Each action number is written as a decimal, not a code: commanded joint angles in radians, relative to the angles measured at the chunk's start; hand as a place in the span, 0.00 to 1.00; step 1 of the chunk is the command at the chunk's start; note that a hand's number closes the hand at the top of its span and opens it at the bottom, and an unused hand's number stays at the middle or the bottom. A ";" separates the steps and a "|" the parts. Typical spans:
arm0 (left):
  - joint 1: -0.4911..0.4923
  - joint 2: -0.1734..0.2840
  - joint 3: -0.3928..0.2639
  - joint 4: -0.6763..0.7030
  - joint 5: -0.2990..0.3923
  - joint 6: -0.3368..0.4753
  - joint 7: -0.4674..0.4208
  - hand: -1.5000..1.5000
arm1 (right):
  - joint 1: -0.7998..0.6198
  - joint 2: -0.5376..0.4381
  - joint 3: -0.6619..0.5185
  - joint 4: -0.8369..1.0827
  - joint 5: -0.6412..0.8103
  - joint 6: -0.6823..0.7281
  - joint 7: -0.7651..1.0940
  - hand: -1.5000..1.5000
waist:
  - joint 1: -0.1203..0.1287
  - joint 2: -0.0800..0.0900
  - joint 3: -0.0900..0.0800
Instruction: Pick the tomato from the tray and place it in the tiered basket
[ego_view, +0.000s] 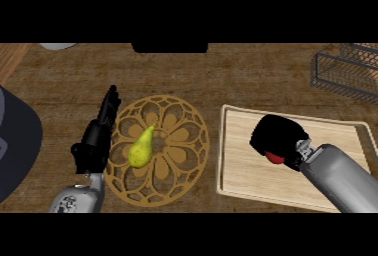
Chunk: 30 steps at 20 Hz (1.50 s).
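Looking down, you've got the right hand (277, 137) over the light wooden tray (244, 175), fingers curled round the tomato (275, 158); only a small red bit shows under the palm, so you can't tell if it's lifted or touching the tray. Left hand (96, 142) sits w/ fingers straight, holding nothing, just beside the round lattice trivet (173, 112). A pear (142, 147) lies on the trivet. Tiered basket (343, 72) is at the far right corner, well apart from the tray

Counter count: two hands, one of everything else.
One tomato (275, 158), one pear (142, 148), one tray (244, 150), one trivet (177, 172), one tiered basket (345, 72); left hand (94, 145), right hand (277, 135).
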 joint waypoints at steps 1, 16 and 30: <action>-0.022 -0.013 0.010 0.028 -0.001 0.009 0.001 0.50 | 0.035 0.020 -0.078 0.078 0.033 -0.070 0.058 1.00 | -0.006 0.003 0.002; 0.000 -0.011 -0.004 0.013 -0.029 0.022 0.008 0.50 | 0.016 0.213 -0.639 0.204 0.006 -0.180 0.907 1.00 | -0.014 -0.001 0.002; -0.012 -0.002 0.031 0.018 0.011 -0.014 -0.007 0.50 | -0.271 0.084 -0.816 -0.184 -0.053 0.134 1.117 1.00 | -0.015 -0.004 0.001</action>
